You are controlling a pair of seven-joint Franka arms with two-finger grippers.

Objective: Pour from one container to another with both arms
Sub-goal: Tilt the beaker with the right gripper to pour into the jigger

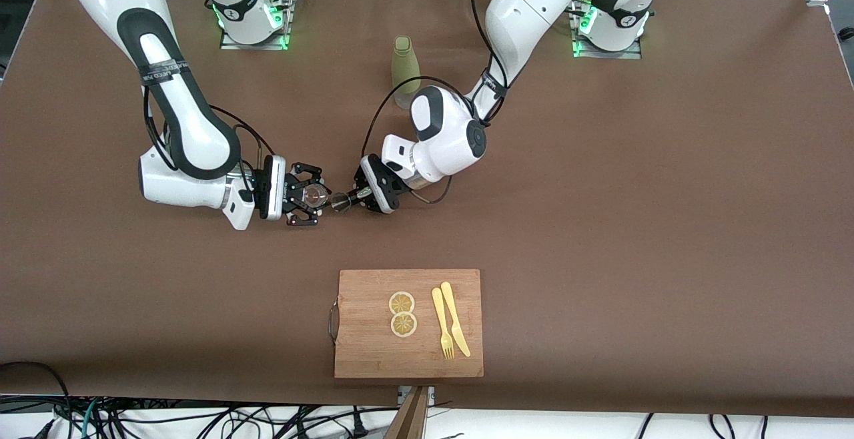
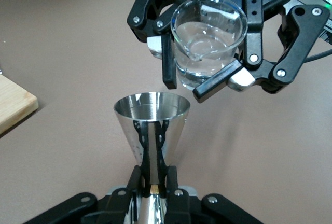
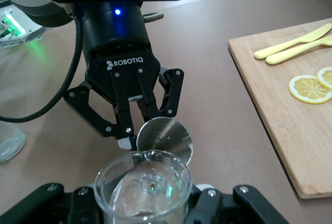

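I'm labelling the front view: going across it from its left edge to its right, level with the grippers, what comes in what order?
Right gripper shut on the glass cup → metal jigger → left gripper shut on the jigger.

Your silvery jigger (image 2: 151, 123), clear glass cup (image 2: 209, 40), olive-green bottle (image 1: 404, 69), yellow cutlery (image 1: 448, 319) on tan board (image 1: 363, 332), brown table (image 1: 667, 225).
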